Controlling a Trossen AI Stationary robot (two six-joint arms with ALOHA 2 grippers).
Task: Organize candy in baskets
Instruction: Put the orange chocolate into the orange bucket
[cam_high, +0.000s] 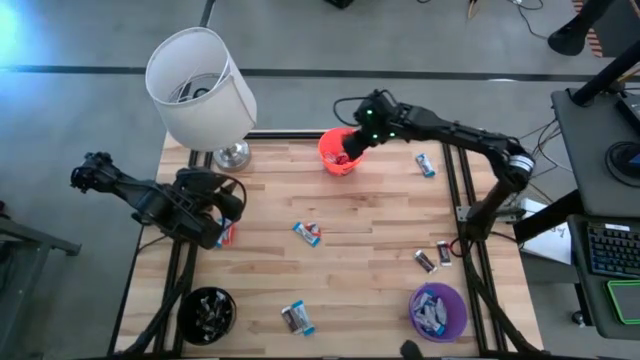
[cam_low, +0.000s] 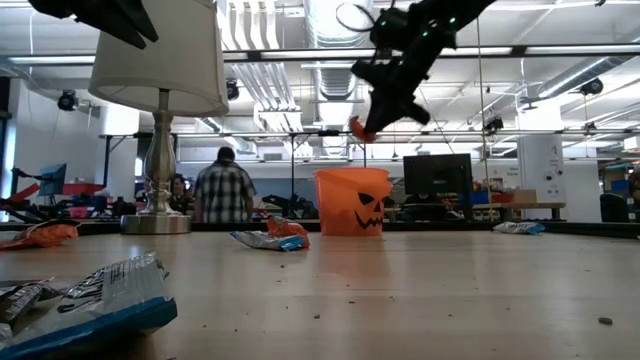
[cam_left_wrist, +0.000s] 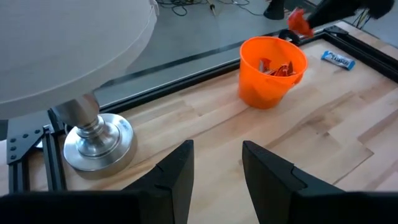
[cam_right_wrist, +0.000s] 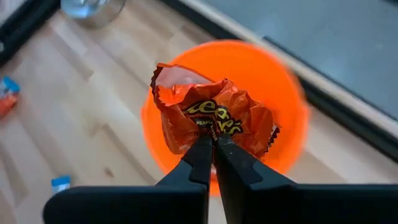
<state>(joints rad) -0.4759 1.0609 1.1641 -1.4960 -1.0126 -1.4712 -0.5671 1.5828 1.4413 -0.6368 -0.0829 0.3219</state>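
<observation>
**Orange wrapper held above the orange basket**

Orange candy (cam_right_wrist: 211, 121), light and crinkly, is pinched at one wrapper edge by the right gripper (cam_right_wrist: 213, 144), fingers nearly closed, directly above the orange basket (cam_high: 338, 152), which already holds red-wrapped pieces. The purple basket (cam_high: 438, 310) and black basket (cam_high: 206, 313) also hold candies. The left gripper (cam_left_wrist: 216, 163) waits with fingers apart beside the lamp (cam_high: 200, 88); loose candies remain on the worktop (cam_high: 370, 235).

Dark jointed arms (cam_high: 450, 130), green lights, slim black pincer (cam_right_wrist: 213, 158) fingers.

The lampshade (cam_left_wrist: 68, 50) is cut off at the frame's upper left. The lamp base (cam_high: 232, 154) is partly hidden beneath the shade in the high view.
</observation>
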